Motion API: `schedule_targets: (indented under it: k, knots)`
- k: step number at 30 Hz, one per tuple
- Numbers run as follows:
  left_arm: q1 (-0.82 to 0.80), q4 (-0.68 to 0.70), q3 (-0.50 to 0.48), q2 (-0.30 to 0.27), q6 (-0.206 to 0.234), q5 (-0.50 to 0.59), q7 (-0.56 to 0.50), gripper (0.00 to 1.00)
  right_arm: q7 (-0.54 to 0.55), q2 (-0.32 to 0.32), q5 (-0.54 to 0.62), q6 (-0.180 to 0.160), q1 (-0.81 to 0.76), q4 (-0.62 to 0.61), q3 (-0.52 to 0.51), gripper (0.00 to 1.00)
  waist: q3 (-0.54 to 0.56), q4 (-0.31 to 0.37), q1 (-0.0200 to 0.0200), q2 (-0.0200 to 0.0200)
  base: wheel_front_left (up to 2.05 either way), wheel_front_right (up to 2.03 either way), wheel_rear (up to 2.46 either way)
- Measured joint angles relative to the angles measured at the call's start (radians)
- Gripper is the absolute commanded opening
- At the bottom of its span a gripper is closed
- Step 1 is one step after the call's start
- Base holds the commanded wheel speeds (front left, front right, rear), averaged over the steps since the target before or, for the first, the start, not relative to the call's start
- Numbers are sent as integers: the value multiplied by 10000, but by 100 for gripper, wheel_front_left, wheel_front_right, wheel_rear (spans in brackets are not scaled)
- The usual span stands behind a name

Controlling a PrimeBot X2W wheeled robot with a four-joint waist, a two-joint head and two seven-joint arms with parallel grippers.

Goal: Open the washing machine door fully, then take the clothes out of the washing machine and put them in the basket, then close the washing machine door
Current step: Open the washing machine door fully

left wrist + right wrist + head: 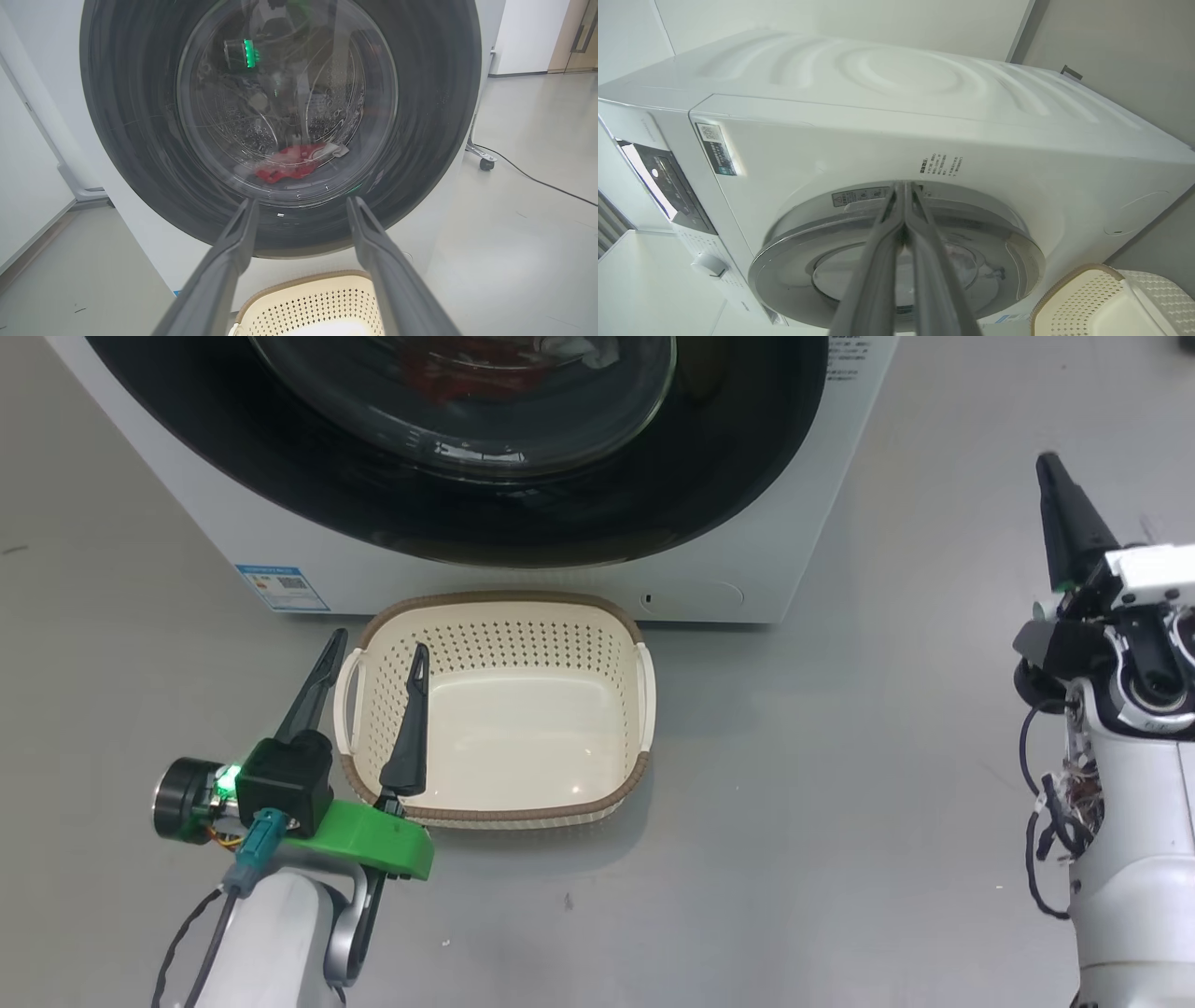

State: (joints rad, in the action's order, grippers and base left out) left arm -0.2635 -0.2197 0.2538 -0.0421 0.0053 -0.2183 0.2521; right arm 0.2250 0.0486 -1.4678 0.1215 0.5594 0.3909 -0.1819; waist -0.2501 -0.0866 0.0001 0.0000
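Note:
The white washing machine (728, 551) fills the top of the head view. Its round black door (747, 429) lies against the machine's front. Red clothes (292, 163) show through the glass at the bottom of the drum. On the floor just in front stands the cream basket (504, 600), with nothing inside it. My left gripper (378, 644) is open over the basket's left handle, its fingers pointing at the door (117, 116) and apart from it. My right gripper (1047, 467) is shut on nothing, to the right of the machine; in its wrist view, my right gripper (903, 184) points at the door's edge (896, 200).
A blue sticker (280, 586) marks the machine's lower front. The control panel and a knob (709, 265) sit at one side of the front. A wheeled stand foot (486, 163) and a black cable lie on the grey floor to the machine's right.

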Motion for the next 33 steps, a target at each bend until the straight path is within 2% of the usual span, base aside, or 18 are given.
schedule_targets:
  k: [5, 12, 18, 25, 33]
  knots:
    - [-228, 150, 159, 12, 35, -65, 2, 100, 859, 443, -290, -151, 879, 94, 61, 0, -440, -235, 0, 0, 0, 0, 0]
    - [-517, 487, 424, 27, 219, -299, 2, 100, 1981, 1035, -535, -637, 2149, 263, 282, 0, -1059, -568, 1, 0, 0, 0, 0]
    - [-775, 662, 734, 44, 328, -500, 4, 100, 2742, 1511, -575, -905, 3033, 485, 518, 0, -1553, -853, 1, 0, 0, 0, 0]
    - [-921, 746, 1001, 52, 426, -669, 4, 100, 3413, 1737, -546, -1141, 3849, 759, 955, 0, -1970, -1175, 1, 0, 0, 0, 0]
    - [-1118, 867, 1275, 58, 523, -800, 4, 100, 3940, 1931, -476, -1264, 4580, 1087, 1262, 0, -2261, -1479, 0, 0, 0, 0, 0]
